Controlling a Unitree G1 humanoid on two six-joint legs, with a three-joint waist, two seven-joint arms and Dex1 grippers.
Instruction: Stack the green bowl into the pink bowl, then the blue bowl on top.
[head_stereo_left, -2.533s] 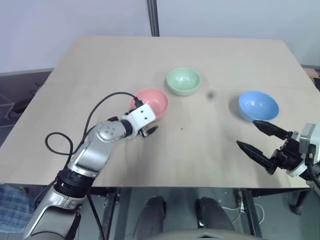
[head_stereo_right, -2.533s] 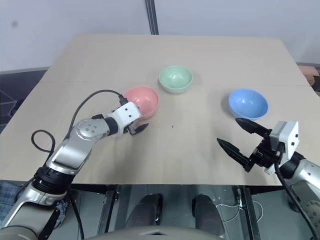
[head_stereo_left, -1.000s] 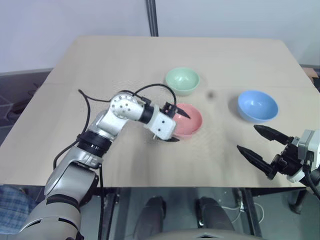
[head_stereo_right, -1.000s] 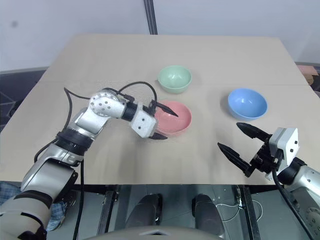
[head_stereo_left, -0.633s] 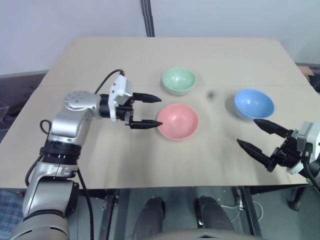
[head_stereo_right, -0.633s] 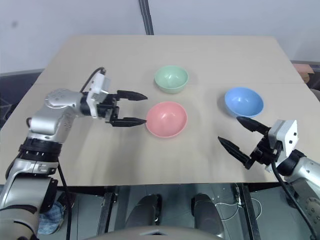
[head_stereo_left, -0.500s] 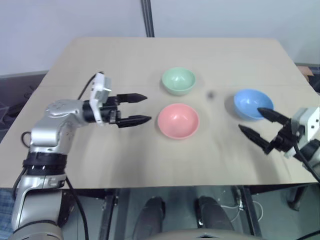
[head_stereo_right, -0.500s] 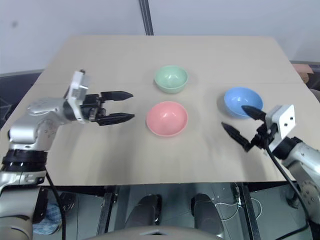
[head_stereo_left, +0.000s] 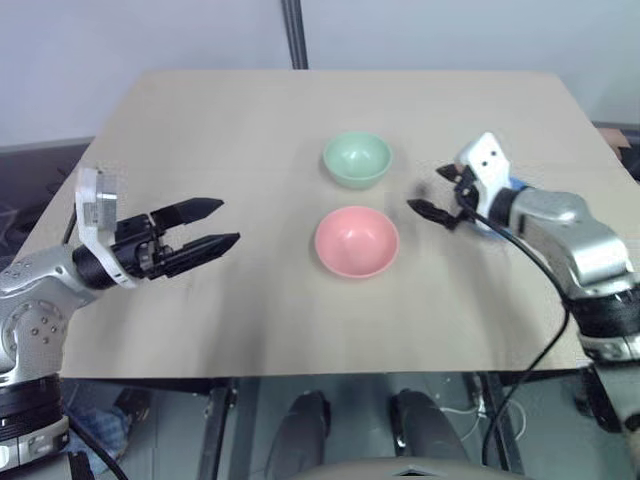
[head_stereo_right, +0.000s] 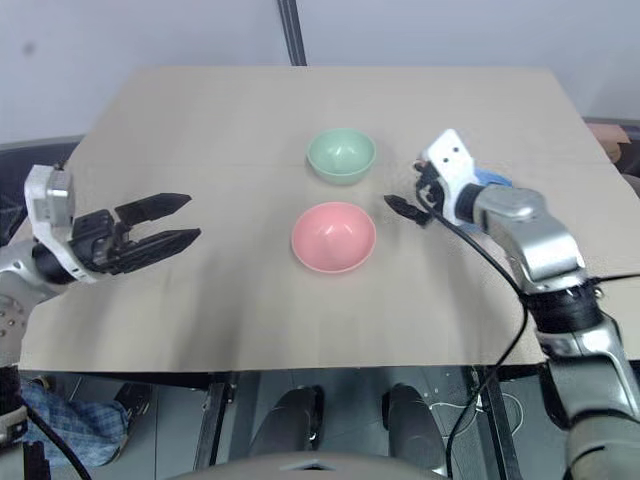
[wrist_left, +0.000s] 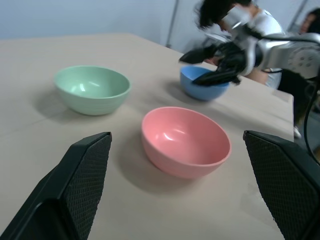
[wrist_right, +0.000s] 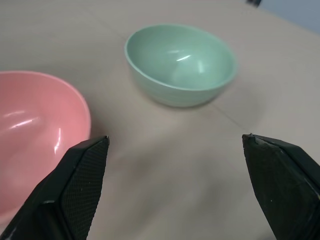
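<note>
Pink bowl (head_stereo_left: 357, 241) now mid-counter (head_stereo_left: 250, 120) below green bowl (head_stereo_left: 357, 159); my left tool (head_stereo_left: 208, 226) withdrawn, my right tool (head_stereo_left: 432, 191) advanced beside blue bowl (wrist_left: 204, 82) — both wide open, empty — stacking not begun.

table (head_stereo_left: 250, 110): bears three bowls, all apart | pink bowl (head_stereo_left: 357, 242): mid-table, nearest the front edge | green bowl (head_stereo_left: 357, 160): just behind pink bowl | blue bowl (wrist_left: 202, 84): right of both, largely behind right gripper (head_stereo_left: 432, 194) | left gripper (head_stereo_left: 205, 226): over the table's left part, well left of pink bowl
</note>
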